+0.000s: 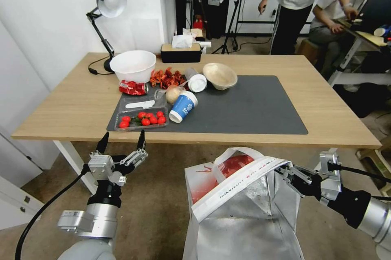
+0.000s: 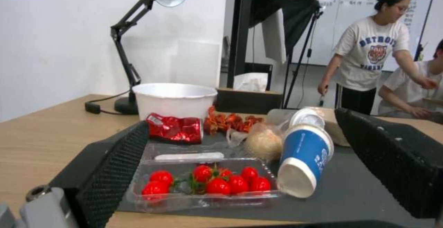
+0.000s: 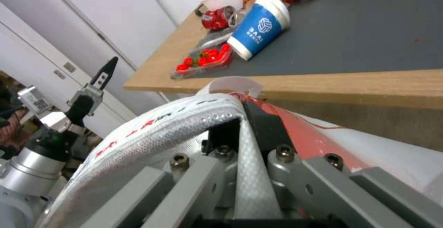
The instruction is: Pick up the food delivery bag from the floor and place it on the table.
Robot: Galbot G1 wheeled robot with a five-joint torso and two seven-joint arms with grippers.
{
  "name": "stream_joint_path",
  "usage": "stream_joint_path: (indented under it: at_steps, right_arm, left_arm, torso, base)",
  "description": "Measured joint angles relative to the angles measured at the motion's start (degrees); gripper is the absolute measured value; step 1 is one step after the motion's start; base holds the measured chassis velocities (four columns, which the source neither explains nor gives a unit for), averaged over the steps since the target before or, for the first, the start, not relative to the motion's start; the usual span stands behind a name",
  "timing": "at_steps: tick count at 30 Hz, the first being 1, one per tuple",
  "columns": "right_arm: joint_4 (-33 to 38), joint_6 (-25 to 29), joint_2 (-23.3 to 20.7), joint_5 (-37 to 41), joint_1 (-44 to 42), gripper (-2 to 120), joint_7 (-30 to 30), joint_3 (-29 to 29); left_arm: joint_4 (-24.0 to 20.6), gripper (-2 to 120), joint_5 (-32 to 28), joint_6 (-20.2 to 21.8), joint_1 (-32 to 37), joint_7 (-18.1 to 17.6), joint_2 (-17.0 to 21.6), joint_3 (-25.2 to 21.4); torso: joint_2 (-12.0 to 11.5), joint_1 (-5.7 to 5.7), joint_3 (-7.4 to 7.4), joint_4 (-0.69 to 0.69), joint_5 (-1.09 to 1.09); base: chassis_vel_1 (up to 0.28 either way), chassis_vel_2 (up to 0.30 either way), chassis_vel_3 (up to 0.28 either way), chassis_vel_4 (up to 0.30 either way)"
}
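The right tool (image 1: 287, 170) is clamped shut on the silver-lined rim of the food delivery bag (image 1: 240, 215), its dark fingers (image 3: 263, 124) pinching the edge between them. The bag hangs open-mouthed in front of the desk (image 1: 81, 105), its top just below the near edge, silver foil lining facing up and the red face turned toward the desk. Under it is the brownish floor (image 1: 163, 195).

The left tool (image 1: 122, 142) is held level off to the bag's left, close to the desk's front edge, fingers spread wide with nothing between them.

On the desk, the dark grey mat (image 1: 252, 109) carries clutter at its left end: a clear tray of cherry tomatoes (image 1: 141, 119), a tipped blue paper cup (image 1: 183, 106), a white bowl (image 1: 133, 65), a crushed red can (image 1: 133, 87). The mat's right part is bare.
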Motion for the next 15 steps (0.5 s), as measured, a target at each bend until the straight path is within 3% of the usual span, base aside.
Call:
stream_joint_path:
  at_steps: [15]
  right_arm:
    - [-0.2,-0.11,-0.65,0.61,1.9,0,0.58,-0.82]
  left_arm:
    - [0.3,100,-0.19,-0.74,0.08,0.66,0.15,-0.14]
  torso:
    - [-0.05,0.02,-0.05,0.01,0.0]
  base:
    - [0.0,0.0,0.0,0.0]
